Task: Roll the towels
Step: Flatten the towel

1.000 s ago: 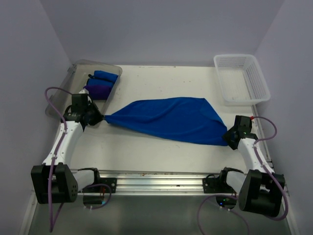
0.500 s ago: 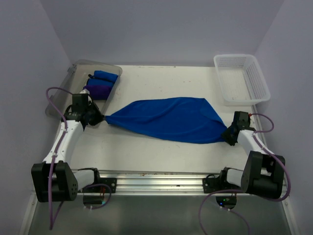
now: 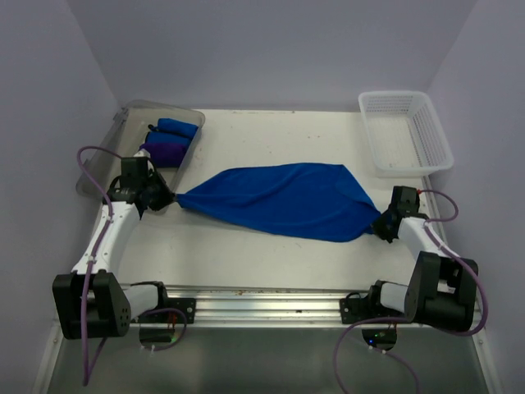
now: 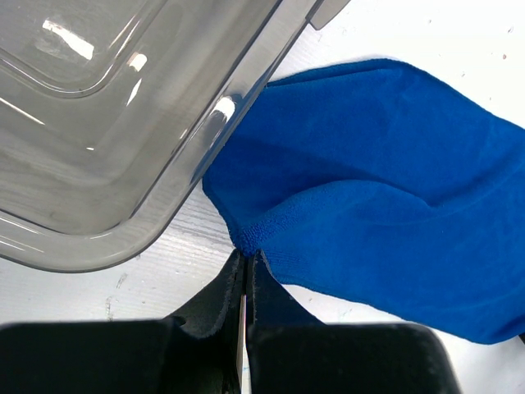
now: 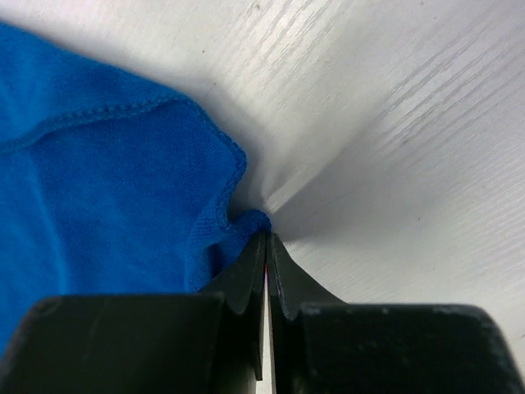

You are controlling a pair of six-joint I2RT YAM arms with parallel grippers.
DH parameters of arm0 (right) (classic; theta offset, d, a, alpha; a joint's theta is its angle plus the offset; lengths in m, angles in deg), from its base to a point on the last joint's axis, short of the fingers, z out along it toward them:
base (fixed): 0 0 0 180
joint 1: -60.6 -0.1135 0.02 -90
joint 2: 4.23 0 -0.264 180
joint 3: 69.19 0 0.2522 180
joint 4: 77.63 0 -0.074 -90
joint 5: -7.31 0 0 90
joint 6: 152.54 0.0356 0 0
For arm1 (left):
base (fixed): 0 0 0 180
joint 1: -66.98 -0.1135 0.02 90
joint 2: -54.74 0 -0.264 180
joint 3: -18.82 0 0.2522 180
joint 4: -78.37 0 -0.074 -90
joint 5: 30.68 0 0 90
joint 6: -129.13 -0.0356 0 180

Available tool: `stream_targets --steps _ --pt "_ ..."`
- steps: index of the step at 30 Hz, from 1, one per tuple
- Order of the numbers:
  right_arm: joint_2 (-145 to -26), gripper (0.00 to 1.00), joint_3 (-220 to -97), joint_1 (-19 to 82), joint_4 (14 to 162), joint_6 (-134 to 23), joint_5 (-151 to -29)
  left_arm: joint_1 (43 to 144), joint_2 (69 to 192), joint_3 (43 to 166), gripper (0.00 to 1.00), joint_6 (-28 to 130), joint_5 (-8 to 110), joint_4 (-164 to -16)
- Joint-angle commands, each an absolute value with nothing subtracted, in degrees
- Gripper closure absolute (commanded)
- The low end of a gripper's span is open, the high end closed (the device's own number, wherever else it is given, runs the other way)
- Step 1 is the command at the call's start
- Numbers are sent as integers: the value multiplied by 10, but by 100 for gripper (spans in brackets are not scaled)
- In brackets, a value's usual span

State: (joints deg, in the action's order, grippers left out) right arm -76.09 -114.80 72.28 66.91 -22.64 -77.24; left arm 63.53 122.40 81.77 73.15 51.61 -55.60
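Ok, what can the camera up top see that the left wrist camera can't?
Only the top camera shows the white basket, the bundled towels inside the grey tray, and the right gripper pinching the far corner of the blue towel. Only the left wrist camera shows, close up, the left gripper shut on the towel's stitched corner. Both show the blue towel, the grey tray and the table.
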Motion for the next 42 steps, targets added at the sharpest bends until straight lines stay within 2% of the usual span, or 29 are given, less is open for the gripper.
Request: stream_targets --steps 1,2,4,10,13,19,24,28,34,35,36,39,42 --pt "-734 96 -1151 723 655 -225 -800 628 1208 841 100 733 513 -561" --pt "-734 83 -1149 724 656 -226 -807 628 1209 841 100 734 513 -561" --pt "-741 71 -1148 724 663 -233 -810 628 1211 842 100 735 511 -564" --pt "-752 64 -1138 723 666 -239 -818 628 1214 845 100 734 511 -563" --pt "-734 52 -1128 723 673 -240 -825 628 1214 844 100 734 511 -563" --pt "-755 42 -1135 723 675 -254 -825 628 1214 839 100 735 505 -569" --pt "-788 42 -1138 722 690 -254 -841 628 1214 839 100 736 505 -571" --pt "-798 52 -1130 719 717 -254 -868 628 1217 838 100 736 504 -573" --pt "-808 56 -1132 697 743 -249 -890 628 1220 835 100 737 503 -576" --pt "-809 59 -1133 695 741 -248 -885 628 1220 835 100 737 503 -576" --pt "-808 68 -1134 694 739 -247 -881 628 1219 835 100 737 503 -575" --pt "-789 85 -1137 694 727 -244 -868 628 1218 835 100 737 504 -574" --pt "-761 86 -1140 694 708 -245 -856 628 1218 835 100 737 504 -573"
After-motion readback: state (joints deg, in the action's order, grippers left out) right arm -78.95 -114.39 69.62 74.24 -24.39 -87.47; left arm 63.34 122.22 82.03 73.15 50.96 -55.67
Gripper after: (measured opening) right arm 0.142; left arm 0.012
